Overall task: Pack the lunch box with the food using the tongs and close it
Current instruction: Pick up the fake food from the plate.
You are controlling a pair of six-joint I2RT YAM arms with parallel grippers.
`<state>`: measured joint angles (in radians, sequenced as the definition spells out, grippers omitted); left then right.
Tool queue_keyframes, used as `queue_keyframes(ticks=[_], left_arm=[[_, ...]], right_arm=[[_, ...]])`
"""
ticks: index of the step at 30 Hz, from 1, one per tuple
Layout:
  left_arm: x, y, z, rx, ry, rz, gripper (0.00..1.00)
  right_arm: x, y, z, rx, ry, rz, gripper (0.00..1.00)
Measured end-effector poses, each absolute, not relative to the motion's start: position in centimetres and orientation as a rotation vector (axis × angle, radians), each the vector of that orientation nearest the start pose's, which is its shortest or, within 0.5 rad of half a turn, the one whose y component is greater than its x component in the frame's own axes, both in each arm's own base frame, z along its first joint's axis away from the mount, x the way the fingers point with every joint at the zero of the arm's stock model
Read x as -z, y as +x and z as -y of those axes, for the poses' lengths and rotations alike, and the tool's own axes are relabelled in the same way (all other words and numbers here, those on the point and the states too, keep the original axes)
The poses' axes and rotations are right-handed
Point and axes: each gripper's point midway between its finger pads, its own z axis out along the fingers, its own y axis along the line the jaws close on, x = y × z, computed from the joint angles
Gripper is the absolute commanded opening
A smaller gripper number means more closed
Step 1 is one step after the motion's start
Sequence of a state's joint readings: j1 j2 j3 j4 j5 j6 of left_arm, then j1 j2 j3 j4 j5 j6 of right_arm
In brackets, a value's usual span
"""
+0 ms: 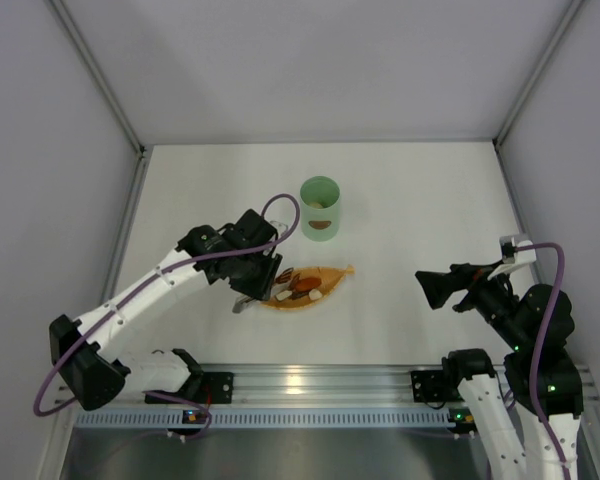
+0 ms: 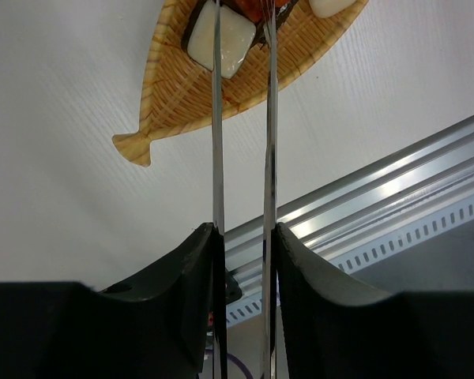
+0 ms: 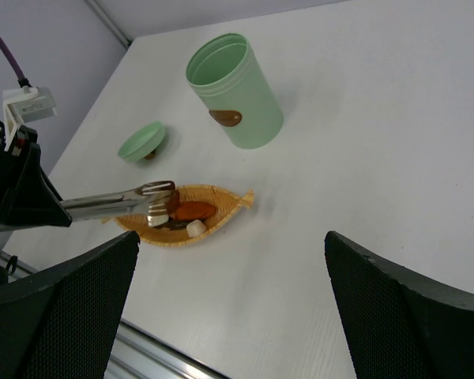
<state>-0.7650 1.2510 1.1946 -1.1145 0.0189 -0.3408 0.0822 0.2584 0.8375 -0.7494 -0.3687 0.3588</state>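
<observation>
The mint-green lunch box (image 1: 320, 208) (image 3: 235, 93) stands upright and uncovered at the table's middle. Its round lid (image 3: 142, 142) lies apart to the left, hidden by my left arm in the top view. The food (image 3: 193, 210) lies in an orange leaf-shaped tray (image 1: 335, 275) (image 2: 166, 87). It includes an orange piece, a white cube (image 3: 196, 228) and a dark red-brown piece (image 3: 171, 199). My left gripper (image 1: 258, 265) (image 2: 245, 237) is shut on the tongs (image 2: 218, 158) (image 3: 110, 203). Their tips straddle the dark piece over the tray. My right gripper (image 1: 435, 288) (image 3: 231, 237) hangs open with nothing in it, right of the tray.
An aluminium rail (image 1: 300, 380) (image 2: 379, 181) runs along the near table edge, on the near side of the tray. Grey enclosure walls (image 1: 70, 150) close in the left, right and far sides.
</observation>
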Motion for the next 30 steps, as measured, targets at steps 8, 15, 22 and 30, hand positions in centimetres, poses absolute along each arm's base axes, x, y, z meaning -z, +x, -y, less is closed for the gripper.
queue_keyframes(ticks=[8, 15, 22, 30], left_arm=[[-16.3, 16.8, 18.1, 0.289, 0.594, -2.728, 0.24], [-17.6, 17.2, 18.3, 0.289, 0.590, -2.699, 0.22], [-20.8, 18.3, 19.4, 0.349, 0.573, -2.617, 0.21], [-24.4, 19.0, 20.0, 0.397, 0.556, -2.546, 0.21]], right_arm=[[-28.7, 15.3, -9.0, -0.642, -0.032, -1.773, 0.99], [-28.7, 15.3, -9.0, -0.642, -0.032, -1.773, 0.99], [-28.7, 15.3, -9.0, -0.642, -0.031, -1.773, 0.99], [-28.7, 15.3, -9.0, -0.642, -0.031, -1.773, 0.99]])
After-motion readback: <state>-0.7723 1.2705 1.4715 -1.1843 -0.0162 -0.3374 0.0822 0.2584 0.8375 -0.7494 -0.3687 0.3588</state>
